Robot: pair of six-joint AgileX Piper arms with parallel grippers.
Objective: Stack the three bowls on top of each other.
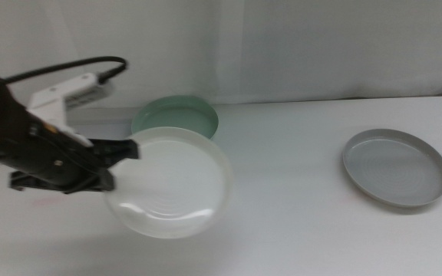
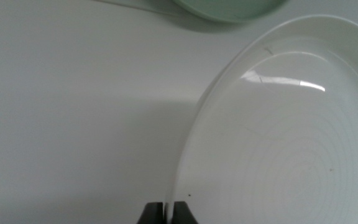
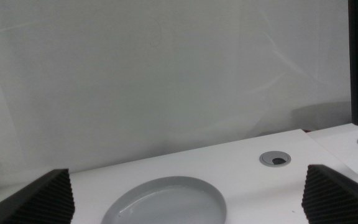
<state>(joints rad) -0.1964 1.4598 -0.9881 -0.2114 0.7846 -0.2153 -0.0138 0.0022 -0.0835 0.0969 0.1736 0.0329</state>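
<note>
Middle view: the left gripper (image 1: 129,148) comes in from the left and has the white bowl (image 1: 171,184) pinched by its rim, lifted and tipped toward the camera. The mint green bowl (image 1: 176,116) lies flat on the table (image 1: 282,222) just behind it, partly covered by the white one. The grey bowl (image 1: 394,166) sits well apart on the right side. The right arm does not show here.

Left wrist view: the two dark jaws close tight on the edge of the white bowl (image 2: 291,143), with only the thin rim between them. An arc of the green bowl (image 2: 229,7) shows beyond the white one.

Right wrist view: the right gripper (image 3: 188,193) waits with its jaws spread wide and nothing between them, looking level out over the grey bowl (image 3: 166,199). A round cable port (image 3: 275,158) is set in the table beyond it.

The step in hand looks like carrying the white bowl to the table in front of the green one. To do it well, the bowl should be levelled and brought over the clear table before the jaws let go, and set down low, since a rim grip on a tilted bowl may slip.

No brand, label or writing can be read anywhere.
</note>
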